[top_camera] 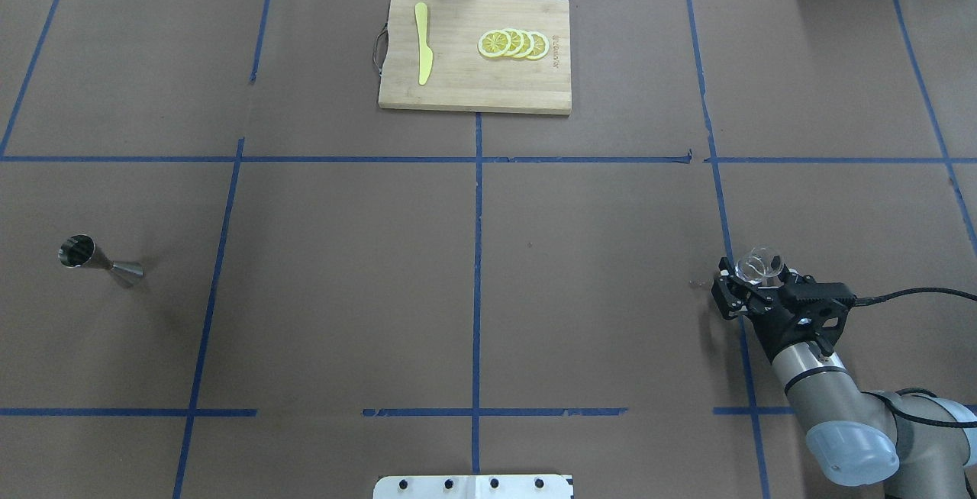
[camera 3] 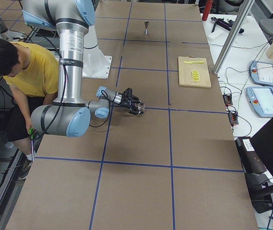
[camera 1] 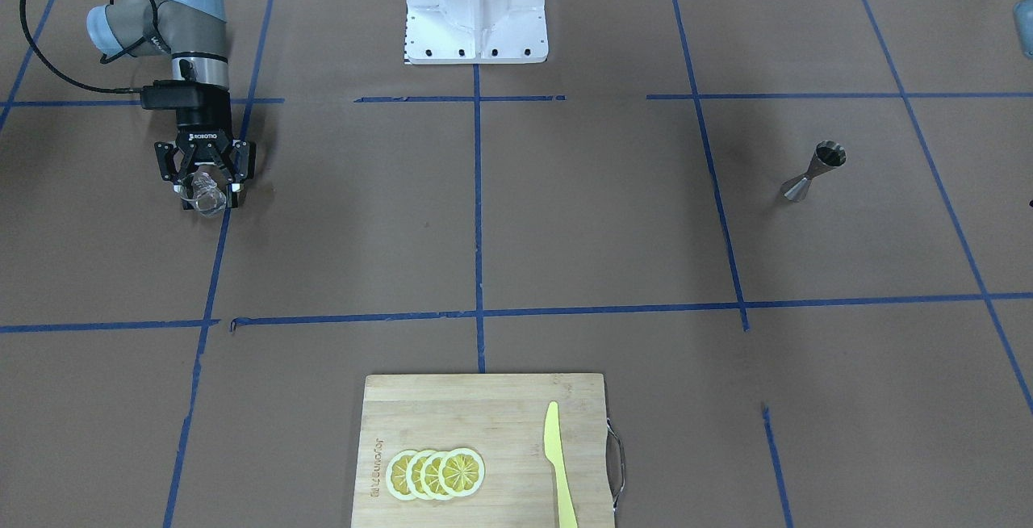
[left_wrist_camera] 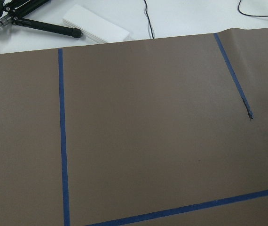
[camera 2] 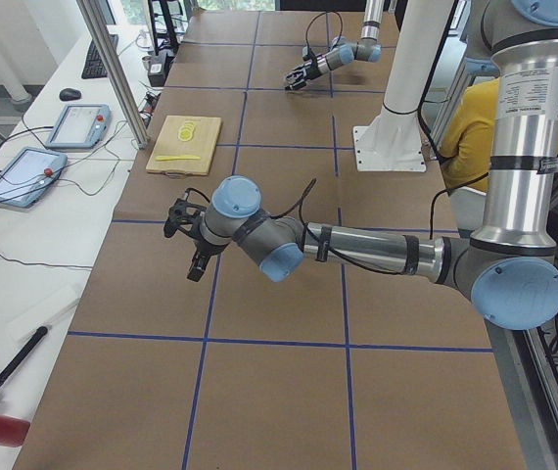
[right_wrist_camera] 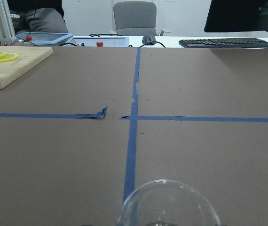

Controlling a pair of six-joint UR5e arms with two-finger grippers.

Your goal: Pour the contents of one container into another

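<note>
The clear glass cup (camera 1: 209, 202) sits between the fingers of my right gripper (camera 1: 207, 191), which is opening. This is at the table's right side, beside a blue tape line. The overhead view shows the cup (top_camera: 760, 263) upright with its mouth up, in the right gripper (top_camera: 755, 275). The cup's rim (right_wrist_camera: 167, 203) fills the bottom of the right wrist view. The metal jigger (top_camera: 99, 261) stands alone far across the table on my left side (camera 1: 816, 172). My left gripper (camera 2: 185, 240) hangs above the table; it is open.
A wooden cutting board (top_camera: 458, 79) lies at the far middle edge with lemon slices (top_camera: 513, 43) and a yellow knife (top_camera: 423, 53) on it. The white robot base (camera 1: 476, 7) stands at the near middle. A person in a yellow shirt (camera 3: 31, 72) sits behind the robot.
</note>
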